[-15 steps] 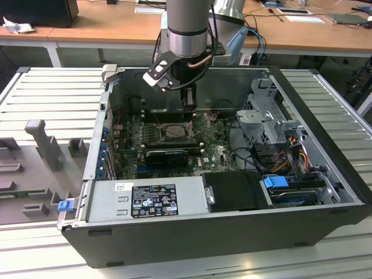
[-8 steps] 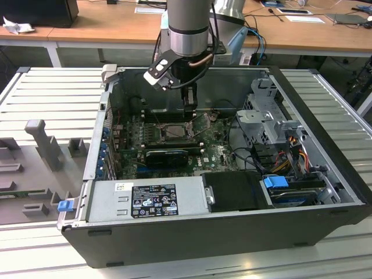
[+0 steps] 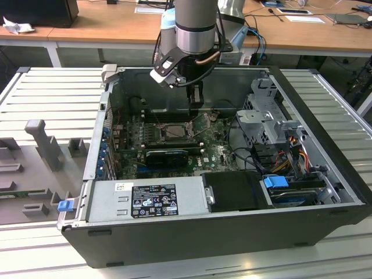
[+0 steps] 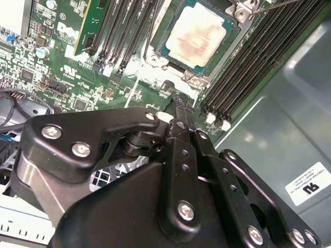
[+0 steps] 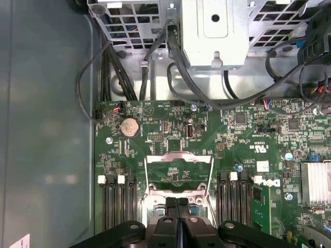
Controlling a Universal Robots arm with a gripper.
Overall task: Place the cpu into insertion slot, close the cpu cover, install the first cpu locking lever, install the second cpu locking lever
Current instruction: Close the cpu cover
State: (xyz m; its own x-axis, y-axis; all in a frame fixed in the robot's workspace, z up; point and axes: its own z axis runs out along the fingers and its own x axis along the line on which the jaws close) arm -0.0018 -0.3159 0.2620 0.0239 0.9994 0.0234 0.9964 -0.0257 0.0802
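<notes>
Exterior view: ribbed grey desk (image 3: 46, 93) carries an open black computer case (image 3: 221, 238), lying on its side. The arm (image 3: 196, 26) comes down into the case from 12 o'clock.

Inside the case:
- Silver power supply (image 3: 148, 200) along the 6 o'clock wall.
- Metal drive cage (image 3: 264, 113) at about 2 o'clock.
- Green motherboard (image 3: 218, 151) across the floor.
- Long black card (image 3: 167, 156) just at 6 o'clock of the insertion slot (image 3: 174, 131).
- The slot sits toward 10 o'clock of the case's middle.

Second wrist view: rows of black memory slots (image 4: 258, 57) run beside the socket. The cpu (image 4: 197, 33) lies seated flat in the insertion slot, pale face up and uncovered, with a brownish smear on it.

First wrist view: cpu cover (image 5: 179, 160) is swung back off the slot, green board showing through its window.

End effector (image 4: 180, 101): black fingers pressed together, nothing visible between them. The tip is low over the board, just beside the socket rim, near the open cover. Contact with cover or rim cannot be told. In the exterior view it hangs at 1 o'clock of the slot.
</notes>
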